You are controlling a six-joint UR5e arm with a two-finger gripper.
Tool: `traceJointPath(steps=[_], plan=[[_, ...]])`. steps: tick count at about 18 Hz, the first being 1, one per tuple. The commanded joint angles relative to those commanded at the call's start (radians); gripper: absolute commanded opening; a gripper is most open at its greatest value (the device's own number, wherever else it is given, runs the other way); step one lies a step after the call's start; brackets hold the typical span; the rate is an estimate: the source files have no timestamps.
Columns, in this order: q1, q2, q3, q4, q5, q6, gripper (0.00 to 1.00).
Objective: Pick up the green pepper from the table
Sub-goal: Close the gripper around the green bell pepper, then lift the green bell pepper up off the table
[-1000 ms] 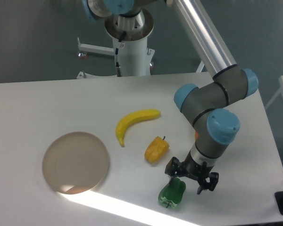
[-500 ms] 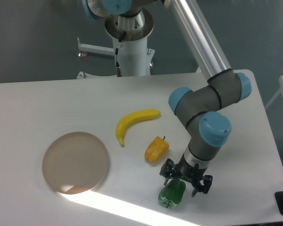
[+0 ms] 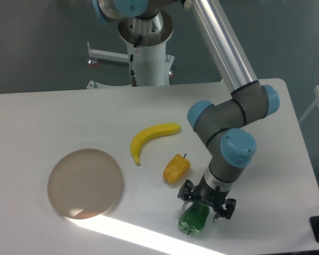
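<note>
The green pepper point(image 3: 193, 220) lies on the white table point(image 3: 53, 117) near its front edge, glossy and lobed, its stem end toward the camera. My gripper point(image 3: 204, 206) hangs directly over the pepper's upper end, open, with one finger on each side of it. The fingertips reach down to about the pepper's top. Whether they touch it I cannot tell.
A yellow-orange pepper point(image 3: 176, 168) lies just up and left of the gripper. A yellow banana point(image 3: 150, 137) is farther back. A round tan disc point(image 3: 85, 183) rests at the left front. The arm's base column point(image 3: 147, 56) stands behind the table.
The gripper has moved left and slightly down, from right of the green pepper to straddling its upper end. The pepper has not moved.
</note>
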Motion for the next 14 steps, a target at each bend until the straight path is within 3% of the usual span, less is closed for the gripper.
traceJointPath(steps=[3,5,14], plan=[[0.0,-0.002,0.002,0.0,0.0,0.005,0.65],[0.0,-0.002,0.002,0.0,0.0,0.005,0.48],[0.003,0.021,0.018,0.0,-0.002,0.052,0.35]])
